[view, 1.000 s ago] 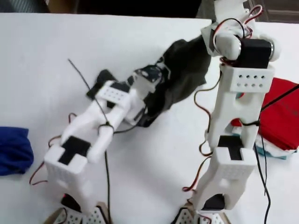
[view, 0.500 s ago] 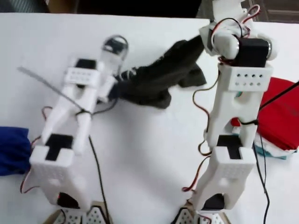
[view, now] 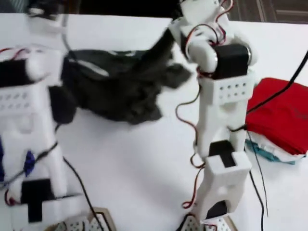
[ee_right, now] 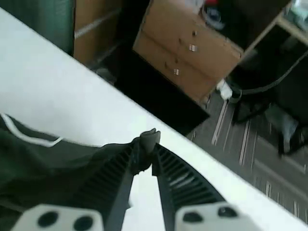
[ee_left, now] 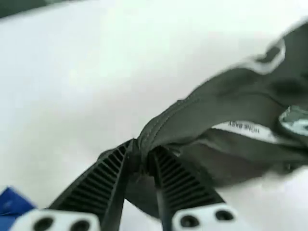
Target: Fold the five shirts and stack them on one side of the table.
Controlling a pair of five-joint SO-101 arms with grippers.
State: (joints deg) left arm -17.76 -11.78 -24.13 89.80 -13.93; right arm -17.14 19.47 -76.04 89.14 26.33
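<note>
A dark green shirt hangs stretched between both arms over the back middle of the table. My left gripper is shut on a fold of the shirt near its collar. My right gripper is shut on another bunched edge of the shirt, near the table's far edge. In the high view the left arm stands at the left and the right arm right of centre. A folded red shirt tops a stack at the right edge.
A blue shirt lies at the table's left side. Under the red shirt lie white and teal layers. Beyond the far table edge stand a wooden drawer unit and cables on the floor. Bare table spans the front middle.
The left arm swung left and up toward the camera, pulling the dark shirt out wide. The right arm shifted left with its end of the shirt, which now hangs stretched.
</note>
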